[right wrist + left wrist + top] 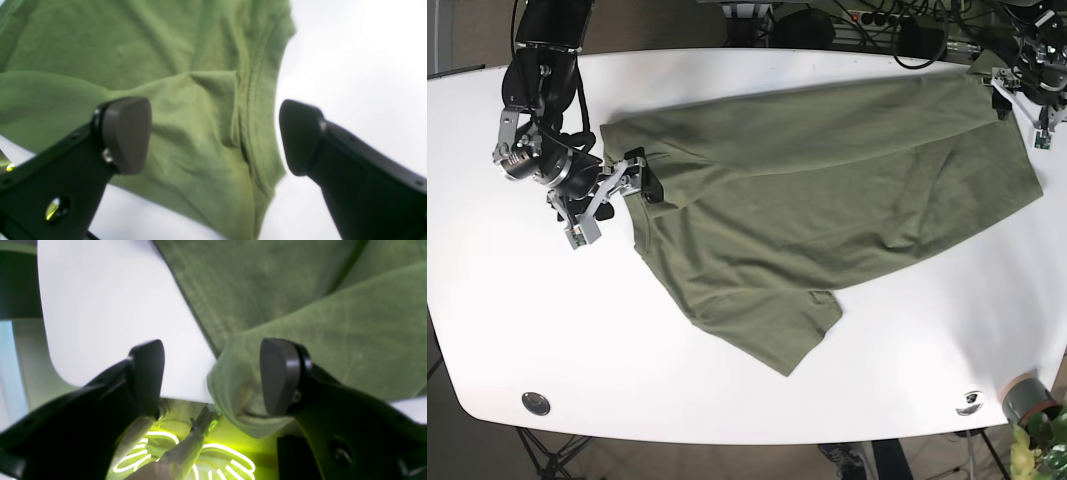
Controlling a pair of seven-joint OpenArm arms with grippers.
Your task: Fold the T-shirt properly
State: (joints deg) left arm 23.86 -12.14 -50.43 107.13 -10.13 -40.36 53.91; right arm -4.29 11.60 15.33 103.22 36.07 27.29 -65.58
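Across the wide white tabletop [727,400], spread slantwise from far right corner to left middle, a rumpled olive-green cotton T-shirt [827,190], one sleeve [772,330] pointing toward the near edge. At the shirt's left edge, the black right gripper [215,136], parted wide, astride the stitched hem, nothing pinched. At the far right corner, the black left gripper [211,376], likewise spread, bunched cloth corner between the pads, unclamped.

**Cloth, plastic and a smooth top**

The T-shirt [827,200] is matt green cloth, softly creased, with a stitched hem. The fingers [126,133] look like smooth, dull dark plastic. The table [727,380] is white, smooth and faintly glossy.
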